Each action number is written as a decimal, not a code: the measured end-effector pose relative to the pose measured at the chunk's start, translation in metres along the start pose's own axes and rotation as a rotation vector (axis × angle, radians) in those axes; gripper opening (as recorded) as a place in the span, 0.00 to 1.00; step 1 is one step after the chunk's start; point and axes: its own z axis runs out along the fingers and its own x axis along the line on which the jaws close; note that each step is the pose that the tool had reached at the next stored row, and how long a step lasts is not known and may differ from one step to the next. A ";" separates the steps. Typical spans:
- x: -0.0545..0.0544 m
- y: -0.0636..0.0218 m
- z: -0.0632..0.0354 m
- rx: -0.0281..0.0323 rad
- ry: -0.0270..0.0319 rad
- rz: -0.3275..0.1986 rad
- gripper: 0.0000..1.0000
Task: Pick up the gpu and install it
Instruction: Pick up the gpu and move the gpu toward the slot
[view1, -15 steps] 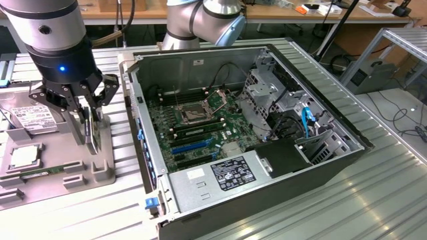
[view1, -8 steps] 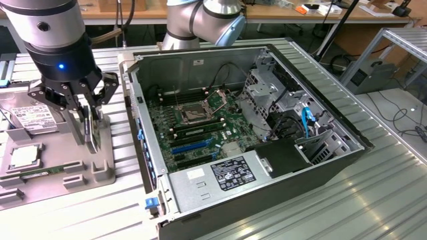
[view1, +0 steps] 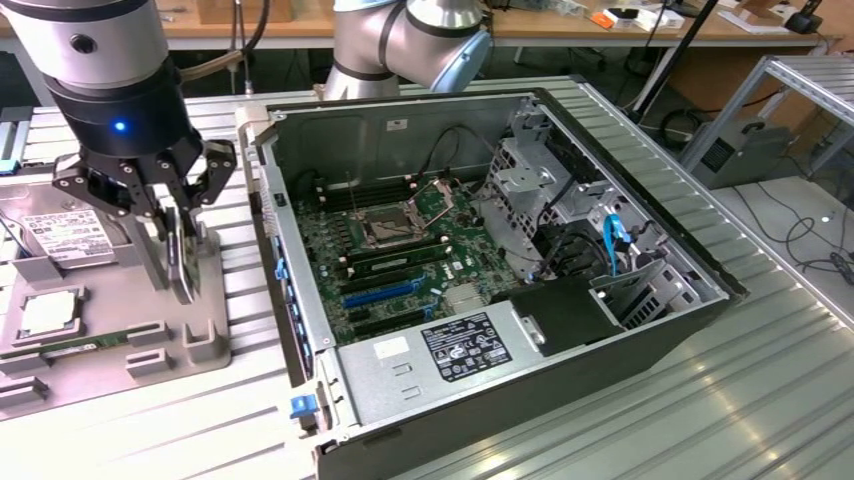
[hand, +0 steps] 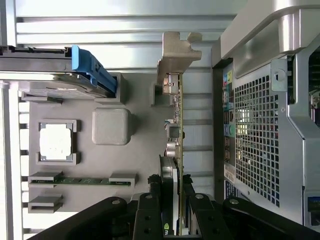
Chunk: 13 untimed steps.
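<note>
The gpu (view1: 184, 265) hangs on edge above the grey holder tray (view1: 120, 360), on the exterior view's left. It is a thin dark card with a pale metal bracket at one end. My gripper (view1: 174, 225) comes down over its top edge and is shut on it, one finger on each face. In the wrist view the gpu (hand: 176, 125) runs away from my gripper (hand: 172, 210), its bracket at the far end. The open computer case (view1: 641, 340) lies beside the tray, motherboard (view1: 400, 250) facing up with blue slots (view1: 380, 295).
The tray (hand: 140, 165) holds a silver hard drive (view1: 67, 235) with a blue tab (hand: 92, 70), a square processor (hand: 56, 141) and a memory stick (hand: 82, 180). The case's perforated rear wall (hand: 260, 125) stands close beside the card. Cables and a drive cage fill the case's far side.
</note>
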 end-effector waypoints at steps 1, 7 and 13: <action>0.000 0.0001 -0.0011 -0.0001 0.0000 0.000 0.27; 0.000 0.0004 -0.0075 -0.0005 0.0000 0.000 0.27; 0.000 0.0007 -0.0142 -0.0009 0.0000 0.000 0.27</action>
